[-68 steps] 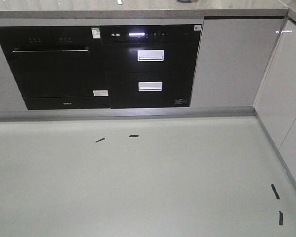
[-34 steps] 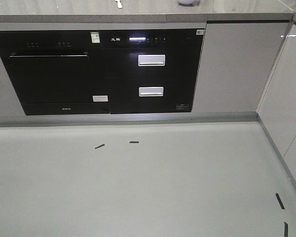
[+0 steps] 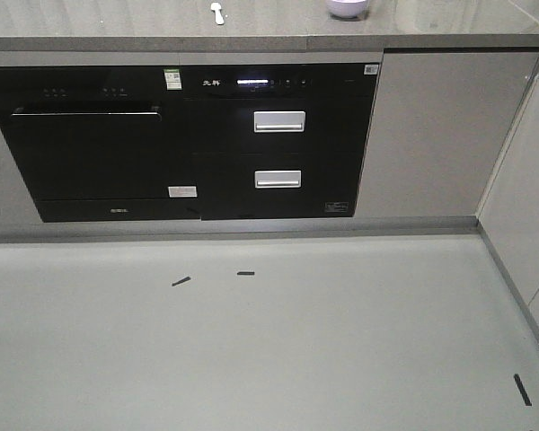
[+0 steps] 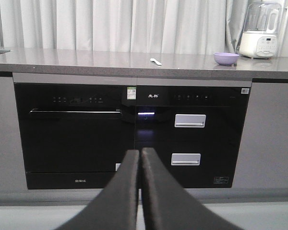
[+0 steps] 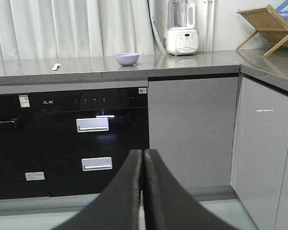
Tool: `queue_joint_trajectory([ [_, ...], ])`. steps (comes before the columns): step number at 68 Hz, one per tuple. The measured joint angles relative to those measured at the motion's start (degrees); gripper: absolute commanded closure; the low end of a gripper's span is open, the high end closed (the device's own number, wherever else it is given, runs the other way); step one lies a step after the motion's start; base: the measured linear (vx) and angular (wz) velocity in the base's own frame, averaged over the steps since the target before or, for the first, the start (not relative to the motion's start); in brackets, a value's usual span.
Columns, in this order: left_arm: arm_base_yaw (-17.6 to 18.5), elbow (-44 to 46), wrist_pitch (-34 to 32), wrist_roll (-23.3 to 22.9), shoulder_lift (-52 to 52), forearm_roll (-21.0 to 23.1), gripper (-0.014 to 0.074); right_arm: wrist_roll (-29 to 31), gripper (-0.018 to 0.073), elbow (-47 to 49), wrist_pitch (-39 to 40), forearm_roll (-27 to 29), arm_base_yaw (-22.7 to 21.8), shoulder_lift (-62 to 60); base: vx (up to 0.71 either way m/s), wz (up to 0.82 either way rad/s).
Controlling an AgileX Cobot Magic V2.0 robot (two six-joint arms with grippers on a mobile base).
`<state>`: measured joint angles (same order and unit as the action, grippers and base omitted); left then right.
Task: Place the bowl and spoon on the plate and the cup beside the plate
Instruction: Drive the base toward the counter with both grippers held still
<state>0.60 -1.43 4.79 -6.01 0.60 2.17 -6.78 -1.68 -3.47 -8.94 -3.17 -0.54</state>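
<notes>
The bowl (image 5: 127, 58) sits upright on the grey table (image 5: 86, 64), and it is the thing to steer by. The spoon (image 4: 156, 61) lies flat on the same top, well apart from the bowl and off to its left as the robot faces it. A white blender (image 5: 182, 28) stands near the bowl on its other side, a little farther back toward the curtain. No plate and no cup show in any view, so I cannot say where they are. Below the bowl and somewhat to its left runs a bank of black built-in appliances (image 3: 99, 135) with two silver drawer handles. Far to the right of the bowl, past the corner, a wooden rack (image 5: 269, 24) stands on the side run. Both arms hang low and well short of the bowl, out over the floor in front of the cabinets. The left gripper (image 4: 140, 152) has its jaws pressed together with nothing between them, and the right gripper (image 5: 143, 152) is the same, jaws clenched on nothing. By my reckoning the task has not really begun: bowl and spoon lie apart, neither rests on a plate, and nothing is in hand. All of it is left to do: get within reach of the bowl, find the plate and cup, set bowl and spoon on the plate, and stand the cup beside it.
</notes>
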Motion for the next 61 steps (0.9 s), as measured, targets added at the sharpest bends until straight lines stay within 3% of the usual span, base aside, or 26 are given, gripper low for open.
queue_joint_trajectory([
  [61, 0.0, 0.0, 0.0, 0.0, 0.0, 0.0, 0.0602, 0.0, 0.0564, 0.0, 0.0, 0.0, 0.0, 0.0, 0.11, 0.01],
])
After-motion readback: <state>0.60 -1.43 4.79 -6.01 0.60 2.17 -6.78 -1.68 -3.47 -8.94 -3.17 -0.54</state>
